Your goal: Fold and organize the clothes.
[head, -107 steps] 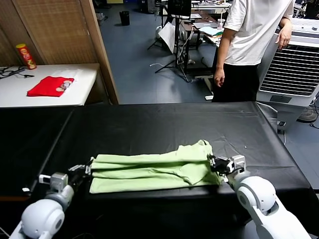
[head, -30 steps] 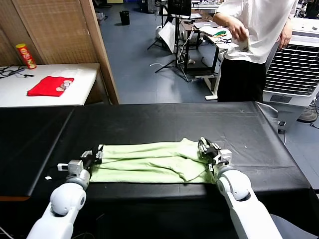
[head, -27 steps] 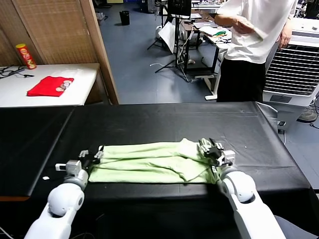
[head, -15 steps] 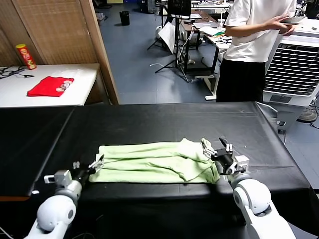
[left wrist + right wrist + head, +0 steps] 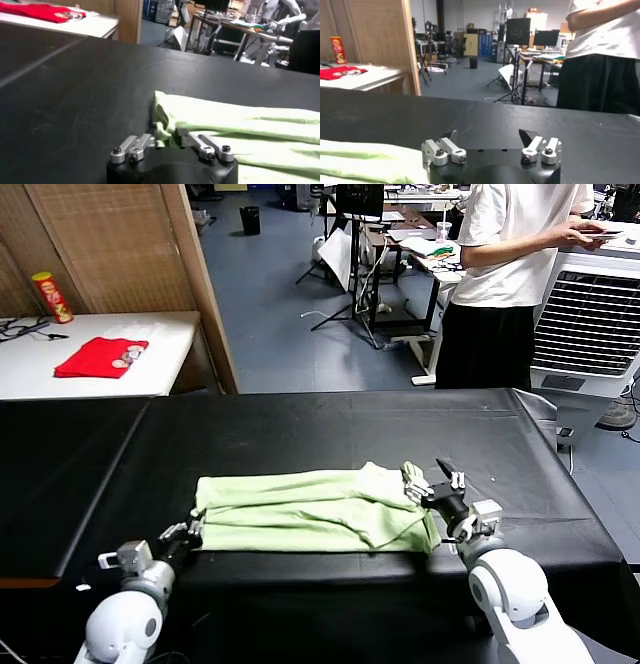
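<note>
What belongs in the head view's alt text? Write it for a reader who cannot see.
A pale light-green cotton T-shirt, folded into a long strip, lies across a black-covered table. The left gripper is closing at the shirt's left end; the right gripper stands open at its right end. A person in a white T-shirt stands behind.

We see the green shirt (image 5: 310, 512) lying folded long on the black table (image 5: 300, 434). Our left claw (image 5: 186, 533) touches one end, our right claw (image 5: 432, 482) stands wide at the other.

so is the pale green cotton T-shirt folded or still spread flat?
Folded. The pale green cotton T-shirt lies as a narrow layered strip across the black table; overlapping layers show in the left wrist view.
</note>
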### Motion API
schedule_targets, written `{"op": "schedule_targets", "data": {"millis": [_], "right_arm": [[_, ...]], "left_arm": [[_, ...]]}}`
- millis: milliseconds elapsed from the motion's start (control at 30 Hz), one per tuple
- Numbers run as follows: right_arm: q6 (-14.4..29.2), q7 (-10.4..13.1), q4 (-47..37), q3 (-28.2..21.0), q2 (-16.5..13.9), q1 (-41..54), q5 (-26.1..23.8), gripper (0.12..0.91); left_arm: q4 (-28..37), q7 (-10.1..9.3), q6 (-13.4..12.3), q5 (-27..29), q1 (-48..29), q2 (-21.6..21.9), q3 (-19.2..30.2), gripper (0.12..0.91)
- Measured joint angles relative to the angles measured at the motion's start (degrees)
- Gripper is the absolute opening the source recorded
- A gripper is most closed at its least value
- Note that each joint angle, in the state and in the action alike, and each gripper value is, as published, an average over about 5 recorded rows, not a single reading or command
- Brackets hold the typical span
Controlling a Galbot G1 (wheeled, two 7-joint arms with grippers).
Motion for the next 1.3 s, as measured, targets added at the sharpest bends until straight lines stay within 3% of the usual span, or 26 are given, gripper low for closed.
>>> {"op": "schedule_targets", "data": {"millis": [133,300,533,733,933,1133,1300], "right_arm": [[0.0,-0.1,0.6,0.2,0.4,-0.4,-0.4,0.798],[0.0,0.0,1.3,1.0,0.6,-0.8,-0.4,0.798],[0.0,0.2,1.5,1.3,1.7,-1.4,-0.6,0.798],[0.0,0.2,1.5,1.0,2.9,-1.9,-2.0,0.798],[-0.1,0.2,1.6,1.7,4.0,-2.8,-3.6,0.798],[0.0,0.2,2.0,3.0,5.0,-4.3,-4.9,0.798],[0.0,0.2,2.1,4.1,5.4,-5.2,-5.3,0.798]], "left_arm": [[0.2,0.32,-0.1,2.0,-0.6,0.0,0.1,0.164],[1.0,1.98,-2.1,10.3,-0.6,1.8,-1.1,0.159],[2.4,2.89,-5.2,17.9,1.8,10.7,-7.3,0.159],[0.3,2.06,-4.6,17.7,4.1,17.0,-11.1,0.159],[-7.1,-1.5,0.4,10.1,3.8,13.3,-6.9,0.159],[-13.4,-6.08,4.1,4.0,1.0,5.7,4.2,0.159],[-14.3,-7.32,4.8,2.7,-2.3,0.4,13.2,0.159]]}}
